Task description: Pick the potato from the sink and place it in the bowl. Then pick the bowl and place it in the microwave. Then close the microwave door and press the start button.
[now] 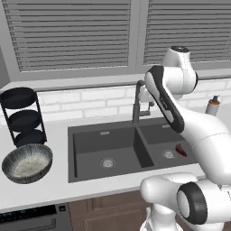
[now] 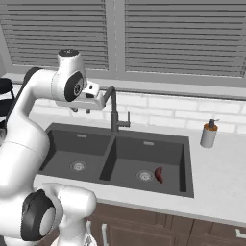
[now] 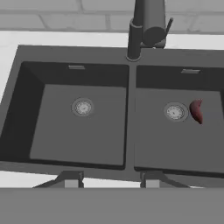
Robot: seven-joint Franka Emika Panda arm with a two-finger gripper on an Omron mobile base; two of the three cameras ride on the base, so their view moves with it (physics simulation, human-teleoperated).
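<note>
My jaws: they stand apart, with nothing between them. In the hand view the two fingertips (image 3: 72,179) rise at the bottom with a wide gap, and I see only the sink front edge behind that gap.
My gripper (image 2: 80,110): it hangs high above the sink, on the left-basin side, near the window sill and close to the top of the faucet. It touches nothing.
Faucet (image 2: 114,111): dark and tall, it stands at the back of the sink, on the divider between the two basins.
Sink (image 3: 130,131): dark grey, two basins side by side, each with a round drain. I look down into it from above.
Potato (image 3: 197,110): small, reddish-brown and a little curved. It lies on the floor of the right basin, just beside the drain, on the side away from the divider. It is well below my fingers and apart from them.
Left basin: I see only its drain on the floor.
Bowl (image 1: 27,163): wide, grey-blue and ribbed outside, speckled whitish inside. It sits upright on the counter left of the sink, near the front edge.
Tiered rack (image 1: 22,116): black round trays, it stands just behind the bowl, against the tile wall.
Soap bottle (image 2: 209,133): it stands on the counter right of the sink, near the wall.
</note>
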